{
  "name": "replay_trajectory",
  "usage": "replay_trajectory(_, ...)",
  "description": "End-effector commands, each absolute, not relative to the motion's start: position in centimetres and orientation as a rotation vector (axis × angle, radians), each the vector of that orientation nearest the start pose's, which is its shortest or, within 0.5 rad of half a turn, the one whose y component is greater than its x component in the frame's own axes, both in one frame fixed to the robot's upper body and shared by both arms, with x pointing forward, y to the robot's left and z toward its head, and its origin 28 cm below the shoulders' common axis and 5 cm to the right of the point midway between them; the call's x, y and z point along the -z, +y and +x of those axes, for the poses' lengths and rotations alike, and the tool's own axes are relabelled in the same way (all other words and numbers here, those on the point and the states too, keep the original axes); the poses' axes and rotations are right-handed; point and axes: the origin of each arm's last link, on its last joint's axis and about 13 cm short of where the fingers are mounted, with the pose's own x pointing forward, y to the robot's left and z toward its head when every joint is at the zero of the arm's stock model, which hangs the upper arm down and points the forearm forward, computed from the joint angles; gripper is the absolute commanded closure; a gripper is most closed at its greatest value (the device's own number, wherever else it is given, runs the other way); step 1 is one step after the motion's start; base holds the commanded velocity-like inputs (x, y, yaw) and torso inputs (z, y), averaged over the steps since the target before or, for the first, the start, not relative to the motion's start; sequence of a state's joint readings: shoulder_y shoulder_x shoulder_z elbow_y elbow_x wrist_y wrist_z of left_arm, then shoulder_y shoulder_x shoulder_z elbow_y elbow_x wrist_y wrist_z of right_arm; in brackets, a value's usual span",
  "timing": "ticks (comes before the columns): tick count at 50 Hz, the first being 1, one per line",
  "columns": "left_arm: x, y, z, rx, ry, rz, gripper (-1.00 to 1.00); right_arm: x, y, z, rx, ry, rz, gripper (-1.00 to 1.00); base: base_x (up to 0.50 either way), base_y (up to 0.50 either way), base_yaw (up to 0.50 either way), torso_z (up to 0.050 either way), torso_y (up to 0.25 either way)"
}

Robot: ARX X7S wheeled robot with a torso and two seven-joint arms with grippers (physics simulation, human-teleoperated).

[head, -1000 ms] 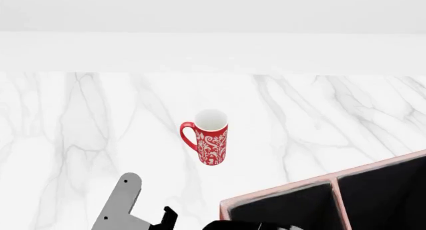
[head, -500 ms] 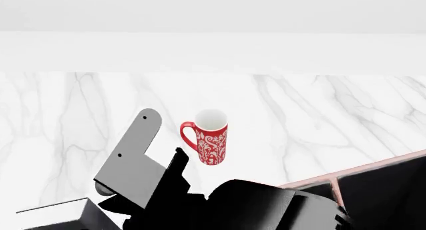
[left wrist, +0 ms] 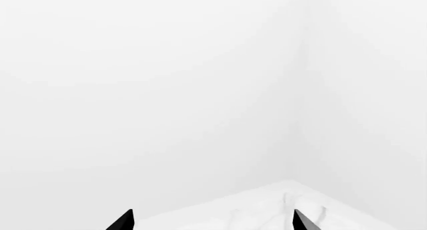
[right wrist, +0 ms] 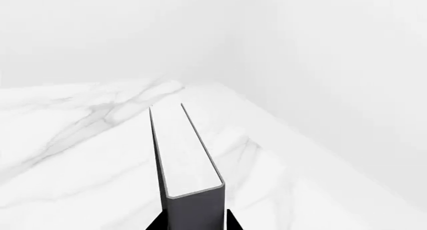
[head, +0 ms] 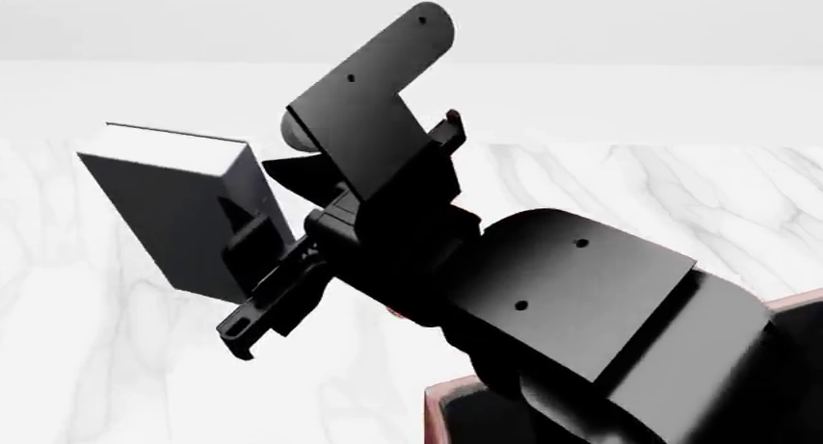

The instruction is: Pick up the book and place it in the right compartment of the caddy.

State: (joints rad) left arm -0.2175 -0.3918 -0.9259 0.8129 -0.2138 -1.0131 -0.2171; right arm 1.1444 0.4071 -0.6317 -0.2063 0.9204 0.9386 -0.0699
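The book (head: 168,208), a thick dark hardcover with a pale page block, is held in the air at the left of the head view, above the marble table. My right gripper (head: 257,256) is shut on its lower end. The right arm reaches up from the lower right. In the right wrist view the book (right wrist: 183,150) stands out from between the jaws of the right gripper (right wrist: 193,224). Of the caddy only a pinkish rim corner (head: 438,398) and a strip at the right edge (head: 808,304) show. My left gripper (left wrist: 212,221) is open and empty, facing a white wall.
The right arm hides most of the middle of the marble table (head: 77,367) and nearly all of the red-and-white mug, of which a red sliver (head: 396,315) shows. White walls stand behind the table, and a table corner (left wrist: 287,190) shows in the left wrist view.
My right arm has risen from the bottom of the head view, lifting the book up and slightly to the right. It now covers the mug and most of the caddy.
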Motion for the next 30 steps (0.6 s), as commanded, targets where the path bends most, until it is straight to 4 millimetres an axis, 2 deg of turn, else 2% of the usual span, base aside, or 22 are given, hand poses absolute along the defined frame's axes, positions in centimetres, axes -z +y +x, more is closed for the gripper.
replay_trajectory(1, -20.0, 38.8, 13.4, -0.992, -0.244, 0.053, -1.0, -29.0, -8.6, 31.3, -0.705, -0.064, -0.187, 1.0, 0.0, 0.0, 0.0, 0.0, 0.0)
replay_trajectory(16, -19.8, 38.8, 13.6, -0.988, -0.241, 0.05, -1.0, -30.3, -12.9, 31.3, -0.474, -0.107, -0.082, 1.0, 0.0, 0.0, 0.0, 0.0, 0.001)
replay_trajectory(30, -19.8, 38.8, 13.6, -0.987, -0.241, 0.05, -1.0, -29.8, -17.5, 30.1, -0.25, -0.116, -0.038, 1.0, 0.0, 0.0, 0.0, 0.0, 0.001)
